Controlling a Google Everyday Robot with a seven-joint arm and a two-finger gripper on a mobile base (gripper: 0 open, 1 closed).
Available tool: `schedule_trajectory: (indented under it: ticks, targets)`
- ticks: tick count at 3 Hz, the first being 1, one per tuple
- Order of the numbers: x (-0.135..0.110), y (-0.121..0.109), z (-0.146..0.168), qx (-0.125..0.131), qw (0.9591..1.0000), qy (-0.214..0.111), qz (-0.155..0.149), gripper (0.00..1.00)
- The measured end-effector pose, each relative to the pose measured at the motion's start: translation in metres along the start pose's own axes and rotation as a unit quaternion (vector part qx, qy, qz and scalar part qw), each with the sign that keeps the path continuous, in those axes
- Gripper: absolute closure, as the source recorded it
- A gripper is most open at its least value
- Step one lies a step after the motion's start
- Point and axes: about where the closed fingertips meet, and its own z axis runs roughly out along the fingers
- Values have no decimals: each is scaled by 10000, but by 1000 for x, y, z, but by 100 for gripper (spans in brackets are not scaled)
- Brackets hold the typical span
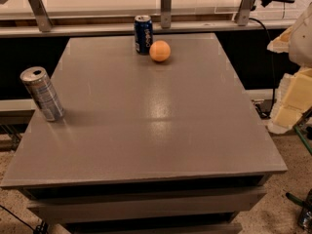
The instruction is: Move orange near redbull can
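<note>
The orange [160, 51] sits on the grey table [146, 121] near its far edge, just right of a dark blue can. The redbull can [42, 93], tall, slim and silver-grey, stands near the table's left edge, far from the orange. My gripper is in view at the right. A white rounded shape [303, 33] at the right edge of the frame may be part of my arm.
A short dark blue can with white lettering [143, 33] stands right beside the orange. A counter with metal brackets [165, 6] runs behind the table. My gripper's yellowish fingers are in the air off the table's right side. A black cable [268, 57] hangs there.
</note>
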Motion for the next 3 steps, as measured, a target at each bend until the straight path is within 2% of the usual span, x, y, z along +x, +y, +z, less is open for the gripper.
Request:
schedule_trajectory:
  ticks: [1, 2, 3]
  targets:
    - [0, 0, 0, 1, 10000, 0, 0, 0]
    - [-1, -7, 1, 113, 9997, -234, 41, 0]
    - [-16, -43, 9, 434, 9946, -932, 100, 0]
